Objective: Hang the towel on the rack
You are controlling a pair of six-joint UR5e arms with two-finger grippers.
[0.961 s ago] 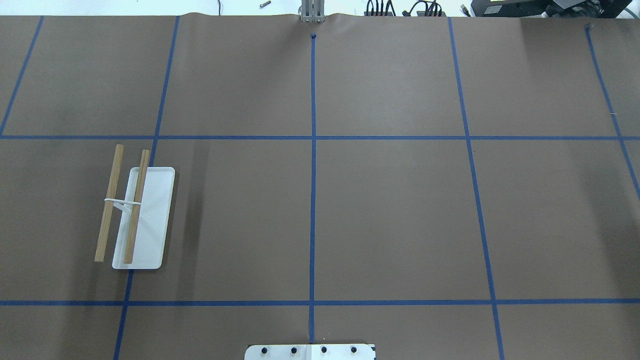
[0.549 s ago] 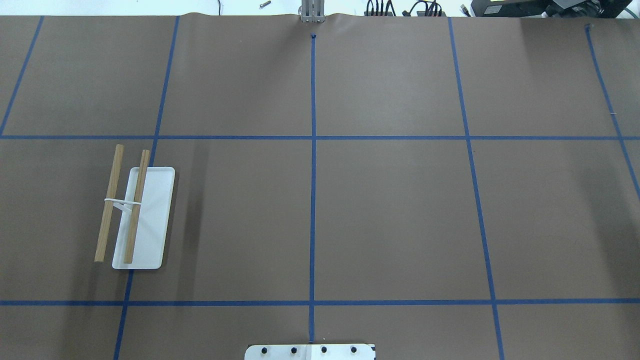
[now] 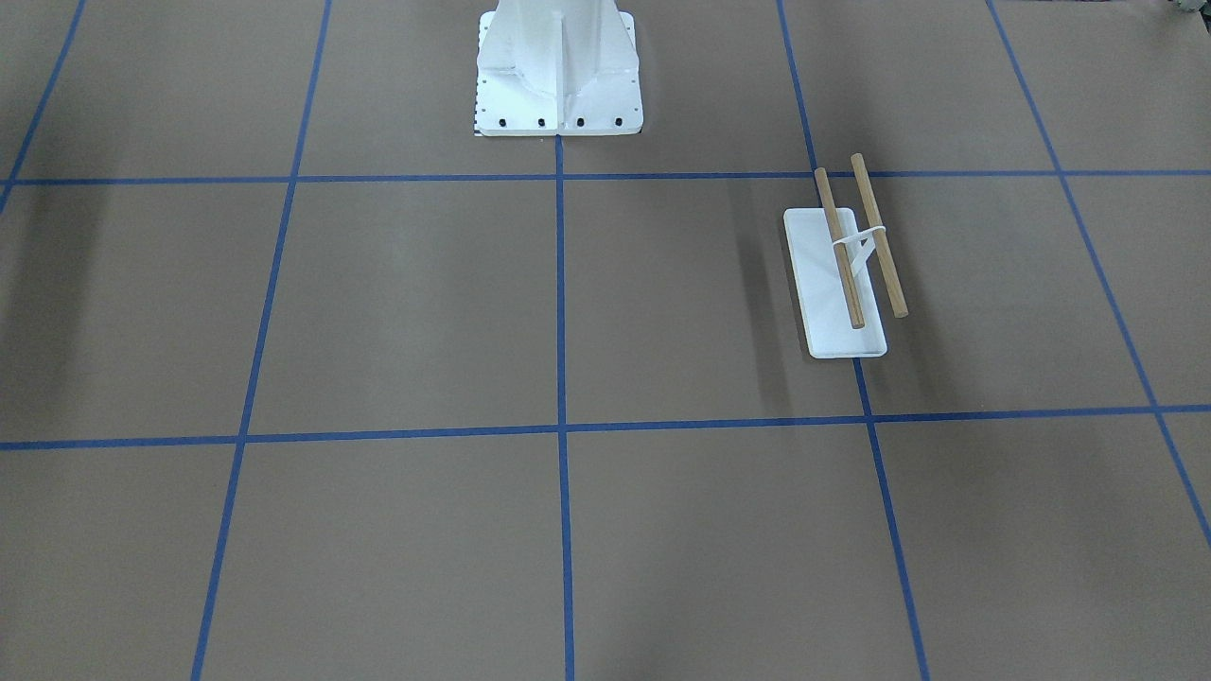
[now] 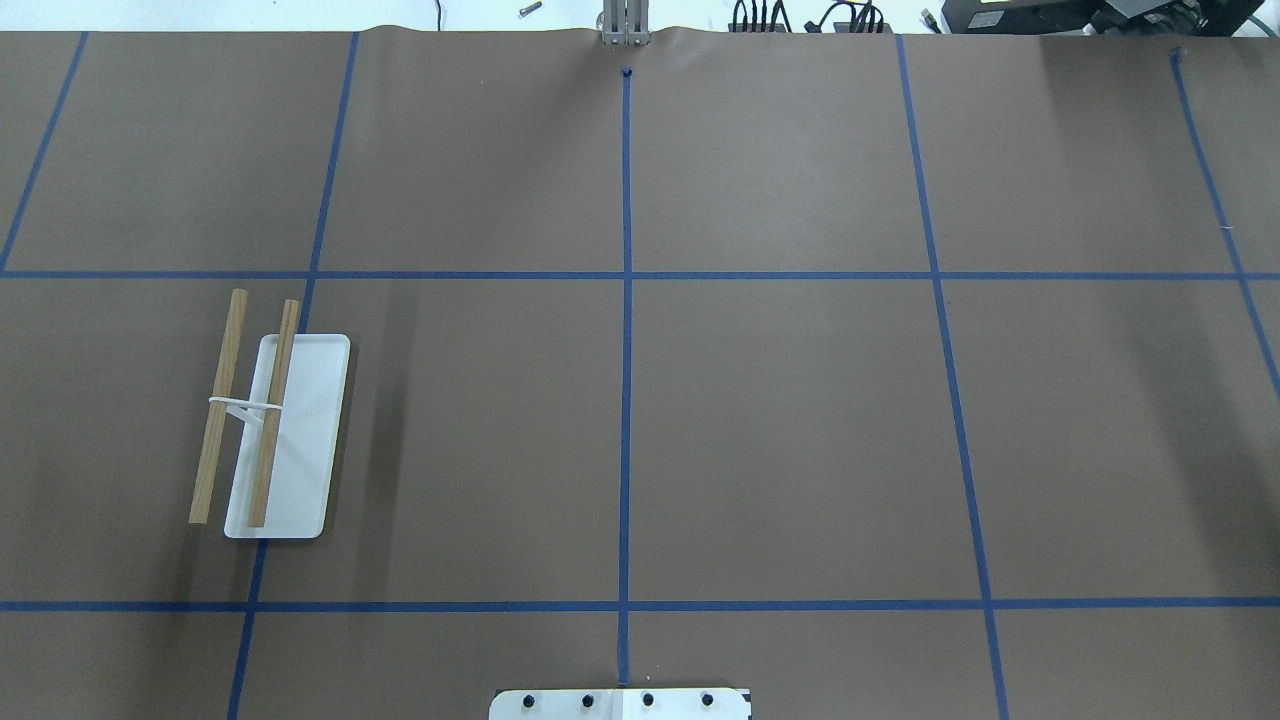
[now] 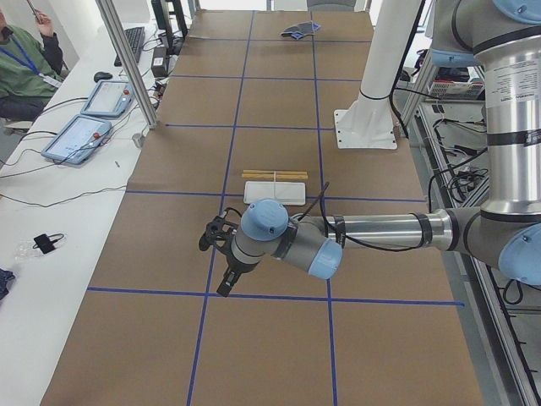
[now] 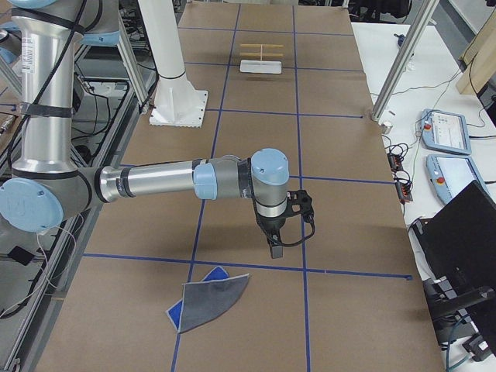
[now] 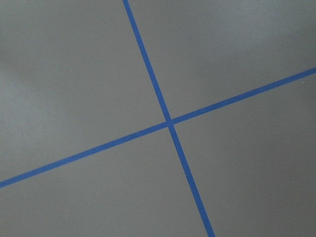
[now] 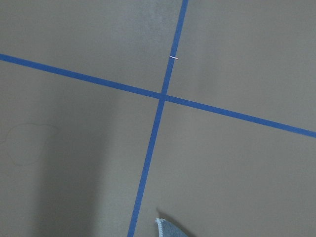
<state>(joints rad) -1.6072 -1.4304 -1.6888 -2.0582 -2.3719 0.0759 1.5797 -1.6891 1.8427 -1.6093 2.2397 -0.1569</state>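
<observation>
- Nothing has moved in the overhead view since the earlier frames; the rack sits in the same spot and neither arm is in shot.
- Rack stands at the 9 o'clock side of the bench in the overhead view. Its two dowels are parallel, and their long axis runs roughly 1-to-7.
- Towel lies crumpled flat at the robot's right end of the bench, outside the overhead view and well apart from the rack. In the right side view its long axis runs about 2-to-8, with blue underside showing at the 9 o'clock edge.
- Right tool hangs above the bench, pointing down, with the towel near at its 7 o'clock. Cannot tell if its jaws are apart or together.
- Left tool hangs near the rack. Cannot tell its jaw state either.
- Step in hand, likely: right arm reaches for the towel. Best to pinch one edge or corner, lift until the cloth hangs free, then drape it across the dowels, not along them.
</observation>
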